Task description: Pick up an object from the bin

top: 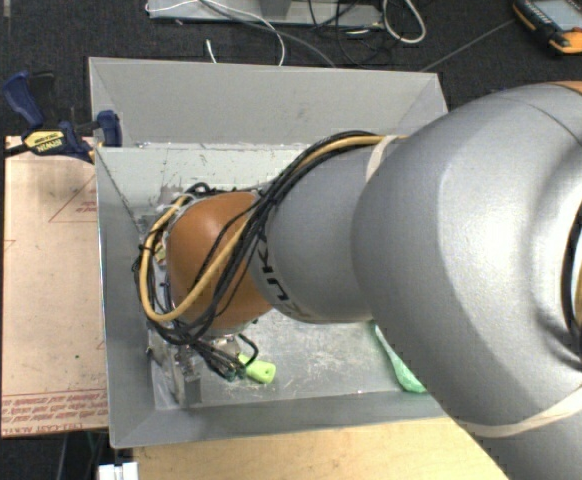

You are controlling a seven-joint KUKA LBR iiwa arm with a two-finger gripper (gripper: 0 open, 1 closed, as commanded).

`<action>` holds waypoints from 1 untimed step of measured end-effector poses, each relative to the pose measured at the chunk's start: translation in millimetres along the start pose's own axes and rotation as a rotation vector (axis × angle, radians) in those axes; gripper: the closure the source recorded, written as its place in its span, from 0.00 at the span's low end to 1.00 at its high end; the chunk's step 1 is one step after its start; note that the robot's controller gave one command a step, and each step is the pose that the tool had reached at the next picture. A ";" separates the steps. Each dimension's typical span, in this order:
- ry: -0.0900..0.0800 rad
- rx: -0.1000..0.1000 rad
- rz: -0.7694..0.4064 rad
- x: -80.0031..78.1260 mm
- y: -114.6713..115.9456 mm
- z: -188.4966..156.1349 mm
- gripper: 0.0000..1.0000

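The gripper (183, 370) sits low in the grey bin's (271, 98) lower-left corner, just beside a small lime-green piece (262, 372), likely to reach floor-level things; its jaws' state cannot be told

You will find the arm (371, 258) reaching into the bin (271, 98) from its right edge, with the gripper (181, 380) in the near left corner. A small block (261, 372) lies just right of the gripper. A long strip (399, 368) lies farther right, by the near wall.
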State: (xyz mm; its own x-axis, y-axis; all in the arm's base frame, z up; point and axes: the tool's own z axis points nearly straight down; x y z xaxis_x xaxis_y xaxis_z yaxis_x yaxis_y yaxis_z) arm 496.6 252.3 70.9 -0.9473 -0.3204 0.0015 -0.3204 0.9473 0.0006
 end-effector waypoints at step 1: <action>-0.001 0.000 0.001 0.0 0.0 -6.2 1.00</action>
State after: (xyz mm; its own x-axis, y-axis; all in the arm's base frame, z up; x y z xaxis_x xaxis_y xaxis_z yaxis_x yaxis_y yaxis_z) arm 496.7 252.3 77.0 -0.9477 -0.3191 0.0009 -0.3191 0.9477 0.0011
